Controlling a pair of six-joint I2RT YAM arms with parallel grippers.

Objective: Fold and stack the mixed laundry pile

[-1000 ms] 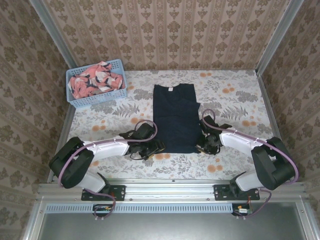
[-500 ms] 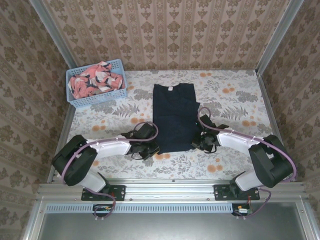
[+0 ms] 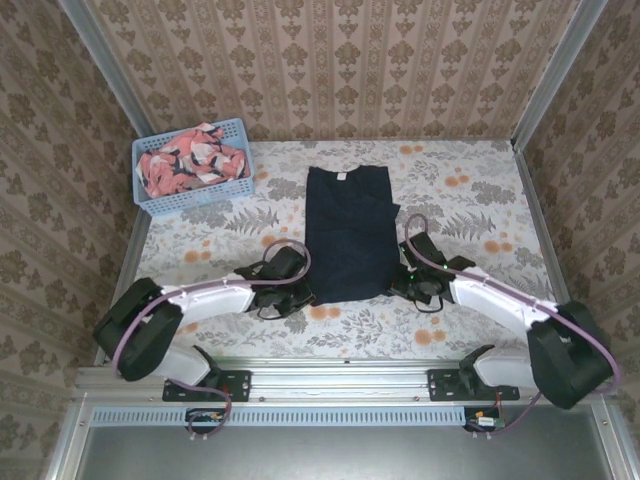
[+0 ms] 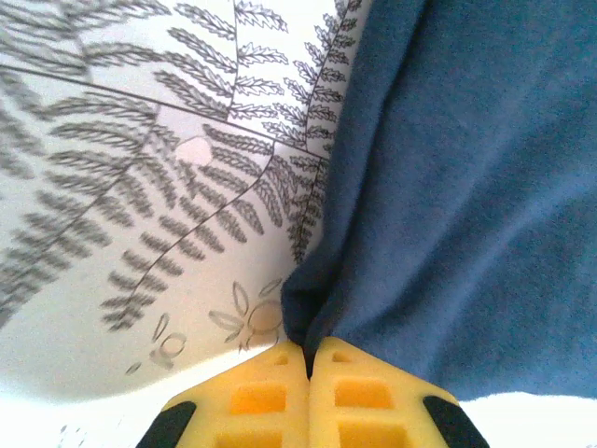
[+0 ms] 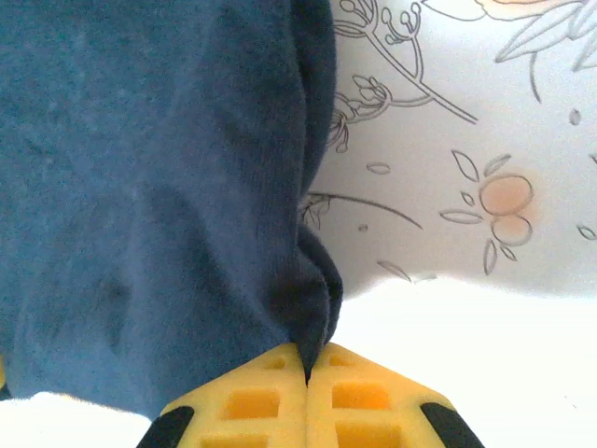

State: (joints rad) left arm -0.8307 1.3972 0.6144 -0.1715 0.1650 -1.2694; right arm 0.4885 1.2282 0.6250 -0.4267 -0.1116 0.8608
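Pinching the near hem corners of the dark navy T-shirt, the left gripper and the right gripper each press their yellow pads together on the fabric. The shirt lies flat at mid-table, folded into a long narrow panel with its collar at the far end. The coral-pink leaf-print garment sits bunched in the light blue basket at the far left corner.

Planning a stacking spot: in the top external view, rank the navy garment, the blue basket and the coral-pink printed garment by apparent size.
1. navy garment, spread flat: largest.
2. blue basket: somewhat smaller.
3. coral-pink printed garment: bunched inside the basket, nearly filling it, so only slightly smaller.
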